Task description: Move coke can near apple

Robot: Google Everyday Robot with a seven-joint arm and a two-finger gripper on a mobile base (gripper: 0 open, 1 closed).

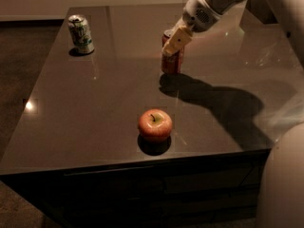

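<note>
Gripper [175, 41] over coke can [172, 64] top, beyond apple [155, 125]; grip state: closing on can. Can likely light, rigid, slick; take mid-body.

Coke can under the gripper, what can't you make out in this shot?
- Camera view: the gripper, at the top of the coke can, covers its upper front.
- Its base merges with shadow: on the table or lifted, cannot tell.
- The arm: cut off by top and right edges.
- The white-and-green can: label too small to read.
</note>
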